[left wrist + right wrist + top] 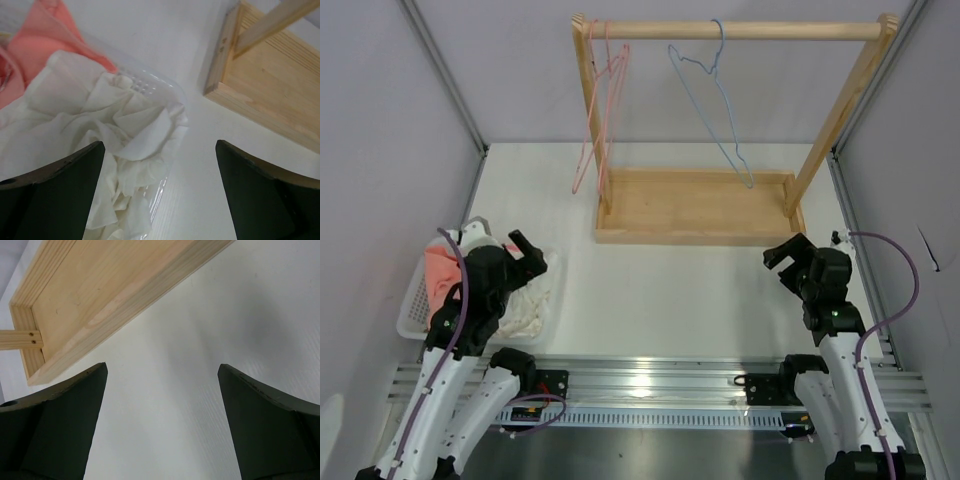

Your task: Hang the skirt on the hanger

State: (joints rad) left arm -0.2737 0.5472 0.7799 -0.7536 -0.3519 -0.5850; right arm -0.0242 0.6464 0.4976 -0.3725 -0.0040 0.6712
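Observation:
The white crinkled skirt [528,300] lies bunched in a white basket [416,302] at the left, inside its right rim; it also shows in the left wrist view [95,125]. The light-blue wire hanger [712,100] hangs by its hook from the wooden rail [740,31] at the back. My left gripper [528,250] is open and empty, above the basket's right edge, with the skirt just left of its gap [160,165]. My right gripper [785,252] is open and empty over bare table near the rack's front right corner, as the right wrist view [162,390] shows.
A salmon-pink cloth [442,268] lies in the basket beside the skirt. A pink wire hanger [603,110] hangs at the rail's left end. The wooden rack's base tray [695,205] stands mid-back. Grey walls close in both sides.

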